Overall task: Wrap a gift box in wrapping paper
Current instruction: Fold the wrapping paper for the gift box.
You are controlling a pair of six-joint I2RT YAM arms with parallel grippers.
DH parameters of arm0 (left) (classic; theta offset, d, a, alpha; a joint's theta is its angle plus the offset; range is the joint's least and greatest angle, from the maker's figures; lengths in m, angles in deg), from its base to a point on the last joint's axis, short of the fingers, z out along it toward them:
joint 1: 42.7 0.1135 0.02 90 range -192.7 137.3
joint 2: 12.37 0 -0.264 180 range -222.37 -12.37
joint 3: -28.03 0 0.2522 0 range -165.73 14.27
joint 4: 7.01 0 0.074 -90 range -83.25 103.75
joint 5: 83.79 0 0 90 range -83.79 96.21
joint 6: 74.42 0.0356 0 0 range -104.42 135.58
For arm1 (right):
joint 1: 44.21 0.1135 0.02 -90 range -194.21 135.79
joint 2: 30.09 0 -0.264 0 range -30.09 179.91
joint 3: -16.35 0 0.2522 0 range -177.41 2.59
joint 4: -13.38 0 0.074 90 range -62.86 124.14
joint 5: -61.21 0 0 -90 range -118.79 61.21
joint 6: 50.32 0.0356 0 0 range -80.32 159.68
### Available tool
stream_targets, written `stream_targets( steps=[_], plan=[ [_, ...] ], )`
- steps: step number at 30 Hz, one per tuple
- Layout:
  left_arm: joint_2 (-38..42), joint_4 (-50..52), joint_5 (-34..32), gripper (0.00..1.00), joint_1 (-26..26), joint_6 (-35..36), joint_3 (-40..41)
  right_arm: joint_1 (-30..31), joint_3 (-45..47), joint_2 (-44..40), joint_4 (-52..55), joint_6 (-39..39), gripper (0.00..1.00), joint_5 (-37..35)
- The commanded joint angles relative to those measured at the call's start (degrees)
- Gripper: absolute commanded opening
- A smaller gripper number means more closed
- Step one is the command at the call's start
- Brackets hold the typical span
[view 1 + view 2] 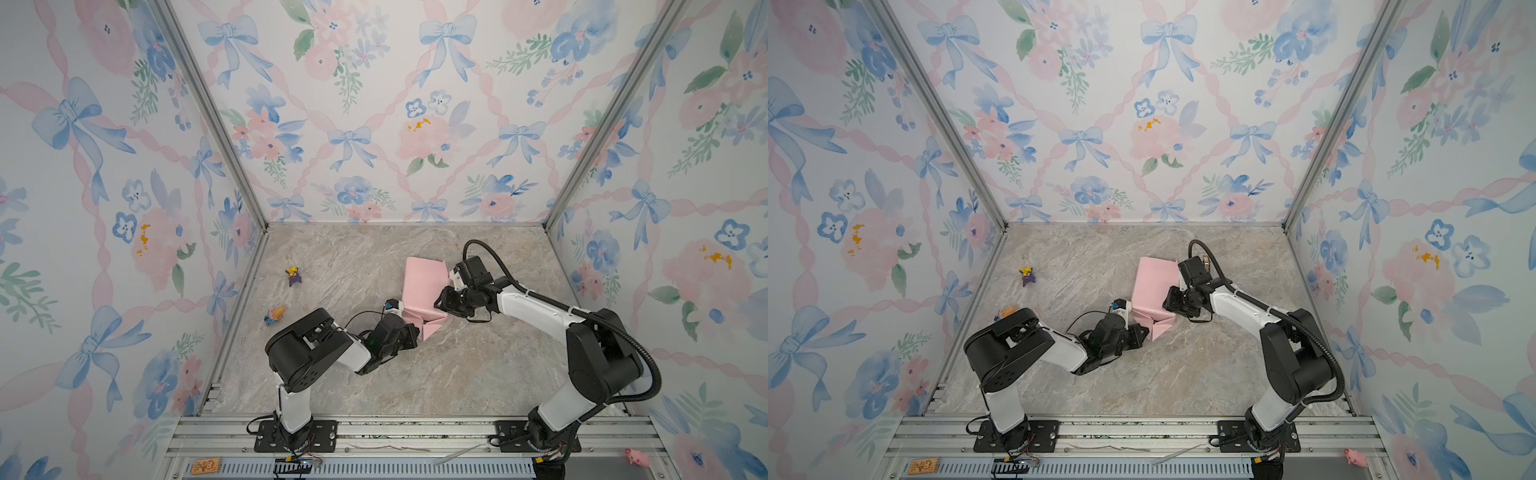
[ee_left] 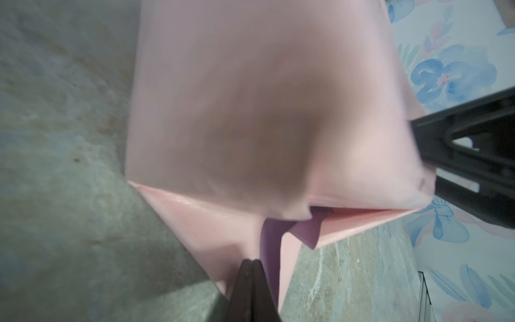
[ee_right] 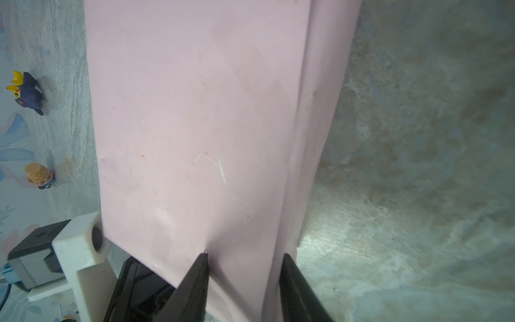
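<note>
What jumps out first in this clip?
A pale pink parcel of wrapping paper sits central on the marble tabletop, the shut left gripper at its near corner flap, with the right gripper astride a fold on its right side. Bow-and-flower wallpaper towers around; a purple toy figure and an orange toy lie near the left wall.

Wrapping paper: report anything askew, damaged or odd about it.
The pale pink creased wrapping paper has an untidy end fold: its lilac-purple side pokes out between the pink flaps, just ahead of the shut left gripper. A thin white scratch marks the broad pink face.
</note>
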Motion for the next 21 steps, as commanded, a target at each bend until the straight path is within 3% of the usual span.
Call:
stream_targets(
  steps=[1,10,21],
  plan=[
    [-0.2,11.7,1.4,0.0,0.7,-1.8,-0.7,0.4,-0.1,2.0,3.0,-1.1,0.42,-0.6],
    [-0.5,20.7,4.0,0.0,1.1,-4.1,-4.1,0.4,-0.2,2.1,2.9,-1.1,0.42,-0.6],
    [0.8,24.3,7.4,0.0,0.9,-6.5,-4.2,0.4,-0.3,2.3,2.3,-1.1,0.42,-0.4]
  ],
)
